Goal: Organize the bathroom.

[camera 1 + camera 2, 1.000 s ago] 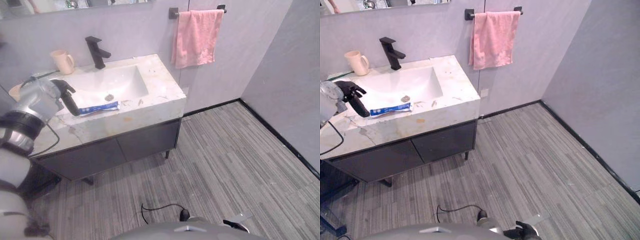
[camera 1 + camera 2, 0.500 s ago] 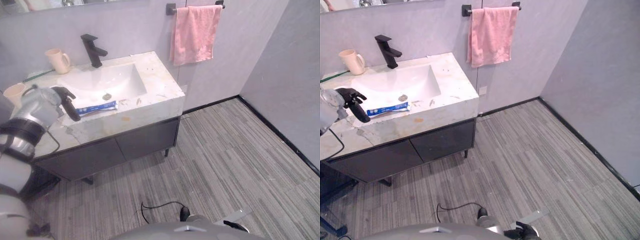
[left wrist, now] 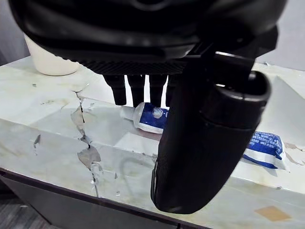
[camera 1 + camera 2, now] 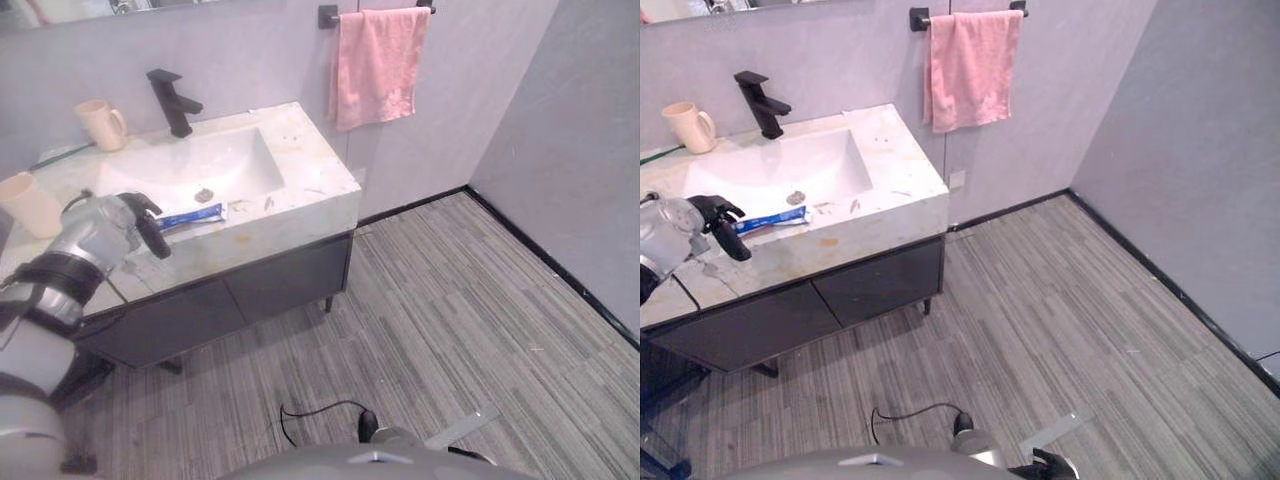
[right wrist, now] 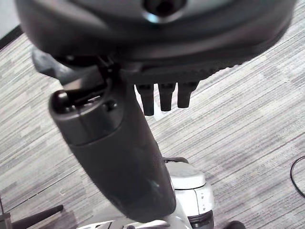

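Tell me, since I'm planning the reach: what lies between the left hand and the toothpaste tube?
Nothing: the toothpaste tube lies right at the left hand's fingers in the left wrist view.

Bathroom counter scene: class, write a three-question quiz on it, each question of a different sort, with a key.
1. True or false: the left hand is curled round the toothpaste tube.
2. What hangs on the wall bar?
A. pink towel
B. blue robe
C. white mat
3. Fill in: the black tap stands behind the ____.

Key:
1. False; the fingers hang straight beside the tube's cap end on the countertop, not gripping it.
2. A
3. sink basin
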You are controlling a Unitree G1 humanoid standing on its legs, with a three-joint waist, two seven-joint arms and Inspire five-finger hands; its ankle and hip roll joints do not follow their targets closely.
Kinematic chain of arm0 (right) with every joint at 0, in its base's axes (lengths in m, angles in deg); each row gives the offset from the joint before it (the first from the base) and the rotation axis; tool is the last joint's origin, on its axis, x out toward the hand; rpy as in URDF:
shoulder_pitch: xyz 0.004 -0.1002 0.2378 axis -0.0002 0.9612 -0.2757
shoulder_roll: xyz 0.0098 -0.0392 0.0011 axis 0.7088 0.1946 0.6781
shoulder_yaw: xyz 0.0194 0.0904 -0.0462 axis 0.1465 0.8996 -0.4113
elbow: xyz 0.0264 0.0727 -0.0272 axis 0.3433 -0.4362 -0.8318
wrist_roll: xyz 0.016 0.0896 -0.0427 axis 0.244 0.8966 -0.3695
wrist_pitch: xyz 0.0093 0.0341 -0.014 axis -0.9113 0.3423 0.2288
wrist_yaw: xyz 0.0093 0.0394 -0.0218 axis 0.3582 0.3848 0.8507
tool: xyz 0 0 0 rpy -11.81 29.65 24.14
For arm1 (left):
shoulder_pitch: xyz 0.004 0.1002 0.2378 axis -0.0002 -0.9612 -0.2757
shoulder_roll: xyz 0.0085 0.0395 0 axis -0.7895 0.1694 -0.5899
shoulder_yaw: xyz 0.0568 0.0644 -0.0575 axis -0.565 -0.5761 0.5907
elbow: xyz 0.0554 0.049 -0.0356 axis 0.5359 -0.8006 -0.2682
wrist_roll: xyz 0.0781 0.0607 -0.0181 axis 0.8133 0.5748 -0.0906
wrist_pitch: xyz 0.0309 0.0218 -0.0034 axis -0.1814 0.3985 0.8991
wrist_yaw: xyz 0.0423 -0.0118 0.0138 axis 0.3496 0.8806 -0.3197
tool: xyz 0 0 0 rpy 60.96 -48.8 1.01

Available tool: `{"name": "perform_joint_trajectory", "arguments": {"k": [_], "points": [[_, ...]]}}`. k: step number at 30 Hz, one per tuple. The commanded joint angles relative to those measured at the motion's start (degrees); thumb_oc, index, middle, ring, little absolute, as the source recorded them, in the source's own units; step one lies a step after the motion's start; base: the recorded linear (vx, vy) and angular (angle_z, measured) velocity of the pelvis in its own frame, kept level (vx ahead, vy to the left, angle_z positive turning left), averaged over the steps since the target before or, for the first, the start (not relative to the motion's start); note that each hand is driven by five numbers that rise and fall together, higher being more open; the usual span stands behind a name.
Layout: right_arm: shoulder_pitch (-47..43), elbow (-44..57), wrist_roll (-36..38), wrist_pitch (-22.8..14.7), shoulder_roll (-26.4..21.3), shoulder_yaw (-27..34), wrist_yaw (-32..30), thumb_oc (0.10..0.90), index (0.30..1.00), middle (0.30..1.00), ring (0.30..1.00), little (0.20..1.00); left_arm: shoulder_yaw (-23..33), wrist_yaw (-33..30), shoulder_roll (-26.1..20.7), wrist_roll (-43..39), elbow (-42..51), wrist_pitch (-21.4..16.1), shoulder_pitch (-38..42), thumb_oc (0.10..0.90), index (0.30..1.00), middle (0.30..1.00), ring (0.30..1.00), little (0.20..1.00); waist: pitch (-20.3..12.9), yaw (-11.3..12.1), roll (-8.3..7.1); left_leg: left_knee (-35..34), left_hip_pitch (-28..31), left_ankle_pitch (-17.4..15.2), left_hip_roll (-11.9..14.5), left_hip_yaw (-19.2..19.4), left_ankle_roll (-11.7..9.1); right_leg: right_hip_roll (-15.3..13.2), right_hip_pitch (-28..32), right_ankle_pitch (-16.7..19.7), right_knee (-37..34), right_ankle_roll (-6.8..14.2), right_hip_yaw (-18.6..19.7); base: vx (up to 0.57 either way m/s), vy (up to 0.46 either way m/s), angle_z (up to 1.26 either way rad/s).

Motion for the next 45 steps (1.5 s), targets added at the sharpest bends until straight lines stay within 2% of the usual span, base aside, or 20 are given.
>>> {"name": "perform_joint_trajectory", "arguments": {"k": [1, 18, 26, 29, 30, 31, 32, 41, 45], "points": [[-2.6, 1.4, -1.2, -1.8, -2.2, 0.5, -1.1, 0.8, 0.9, 0.9, 0.9, 0.9, 5.5, -5.9, -3.6, 8.3, -2.2, -2.3, 5.2, 0.8, 0.9, 0.9, 0.9, 0.9, 1.2, -0.7, 2.96, 3.2, -3.8, -1.4, -4.2, 1.7, 4.5, 1.3, 0.6, -13.0, 7.8, 7.8, 1.0, 0.0, 0.0, 0.0], [-2.8, 1.2, -0.9, -1.7, -2.2, 0.1, -0.8, 0.8, 0.9, 0.9, 0.9, 0.9, 3.3, -4.1, -6.1, 8.8, -2.4, -3.2, 9.9, 0.8, 0.9, 0.9, 0.9, 0.9, 0.9, -0.6, 3.19, 3.4, -3.8, -1.4, -4.0, 1.8, 4.4, 1.2, 0.6, -13.3, 8.3, 7.9, 0.7, 0.0, 0.0, 0.0], [-2.3, 1.4, -0.9, -1.6, -2.2, 0.9, -1.2, 0.8, 0.9, 0.9, 0.9, 0.9, 4.4, -2.7, -5.7, 10.7, -2.6, -3.9, 7.3, 0.8, 0.9, 0.9, 0.9, 0.9, 1.0, -0.7, 3.15, 3.3, -3.8, -1.6, -4.1, 1.6, 4.5, 1.2, 0.5, -13.5, 8.4, 7.9, 0.9, 0.02, 0.002, 0.0], [-2.0, 1.4, -0.6, -1.6, -2.3, 1.3, -1.4, 0.8, 0.9, 0.9, 0.9, 0.9, 5.0, -3.4, -5.2, 12.8, -2.4, -4.6, 5.9, 0.577, 0.566, 0.566, 0.566, 0.566, 1.2, -0.8, 3.05, 3.5, -3.9, -1.7, -4.2, 1.7, 4.6, 1.3, 0.5, -13.5, 8.4, 7.8, 1.0, 0.0, 0.0, 0.0], [-2.0, 1.4, -0.6, -1.6, -2.4, 1.4, -1.4, 0.8, 0.9, 0.9, 0.9, 0.9, 5.0, -3.4, -5.1, 12.8, -2.5, -4.6, 5.8, 0.56, 0.54, 0.54, 0.54, 0.54, 1.2, -0.8, 3.05, 3.5, -3.9, -1.7, -4.2, 1.7, 4.6, 1.3, 0.4, -13.5, 8.4, 7.8, 1.0, 0.0, 0.0, 0.0], [-1.7, 1.5, -0.2, -1.7, -2.5, 1.6, -1.4, 0.8, 0.9, 0.9, 0.9, 0.9, 5.2, -2.9, -5.1, 12.7, -2.4, -4.5, 5.4, 0.453, 0.38, 0.38, 0.38, 0.38, 1.3, -0.9, 2.96, 3.6, -4.0, -1.7, -4.2, 1.9, 4.6, 1.3, 0.3, -13.5, 8.5, 7.8, 1.1, 0.0, 0.0, 0.0], [-1.7, 1.5, 0.2, -1.8, -2.6, 1.7, -1.5, 0.8, 0.9, 0.9, 0.9, 0.9, 5.1, -2.5, -4.8, 13.8, -2.5, -4.6, 5.3, 0.4, 0.3, 0.3, 0.3, 0.3, 1.4, -1.0, 2.91, 3.7, -4.0, -1.8, -4.1, 2.0, 4.7, 1.3, 0.2, -13.6, 8.7, 7.9, 1.2, 0.0, 0.0, 0.0], [-1.0, 1.8, 1.7, -2.5, -2.9, 2.9, -1.6, 0.8, 0.9, 0.9, 0.9, 0.9, 5.6, -2.4, -3.8, 14.6, -3.4, -4.6, 3.6, 0.4, 0.3, 0.3, 0.3, 0.3, 1.9, -1.7, 2.65, 4.2, -4.1, -1.9, -4.3, 2.1, 4.8, 1.2, 0.1, -13.9, 9.3, 7.9, 1.3, 0.0, 0.0, 0.0], [-0.7, 1.7, 2.4, -3.5, -3.3, 4.2, -1.5, 0.8, 0.9, 0.9, 0.9, 0.9, 6.8, -5.0, -3.5, 15.1, -4.1, -5.6, 1.6, 0.4, 0.3, 0.3, 0.3, 0.3, 2.0, -1.7, 2.66, 4.1, -4.4, -1.8, -4.3, 2.2, 4.8, 1.3, -0.2, -13.6, 9.2, 7.7, 1.4, 0.0, 0.003, -0.02]]}}
